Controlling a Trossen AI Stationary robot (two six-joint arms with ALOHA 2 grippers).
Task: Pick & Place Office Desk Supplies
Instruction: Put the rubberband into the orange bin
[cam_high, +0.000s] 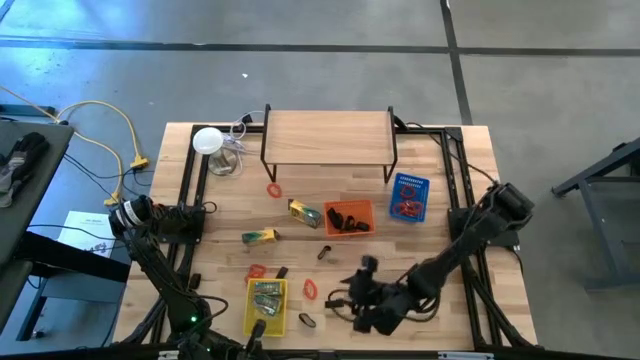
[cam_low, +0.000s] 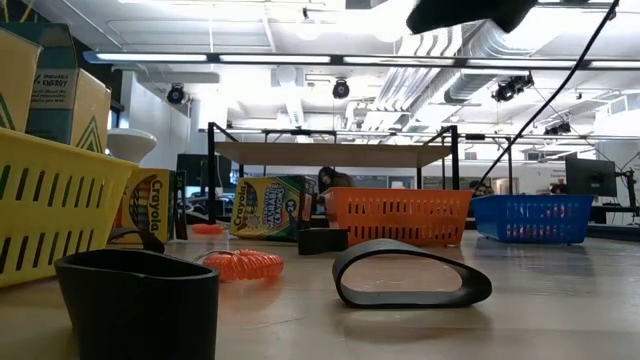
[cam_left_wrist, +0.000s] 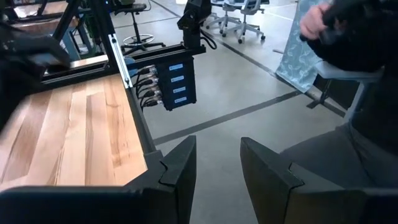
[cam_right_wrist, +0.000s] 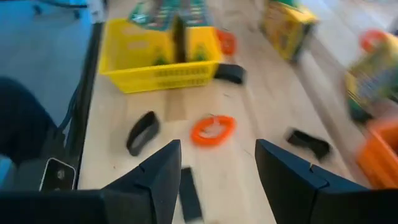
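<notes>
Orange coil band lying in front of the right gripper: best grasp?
Pinch one side of the orange coil band ring across its rim, coming straight down. It lies flat on the table with an open centre, so the open right gripper can straddle the rim.

Robotics lab: fluorescent strips (cam_low: 300, 58) glowing under exposed ducts (cam_low: 470, 55), office chairs (cam_left_wrist: 239, 15) standing on concrete floor (cam_high: 300, 60), cables (cam_high: 105, 130) trailing.

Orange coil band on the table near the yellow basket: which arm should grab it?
Right, probably. The right gripper hangs open just short of the orange coil band, which lies between its fingers' line. The left gripper points off the table edge toward the floor.
</notes>
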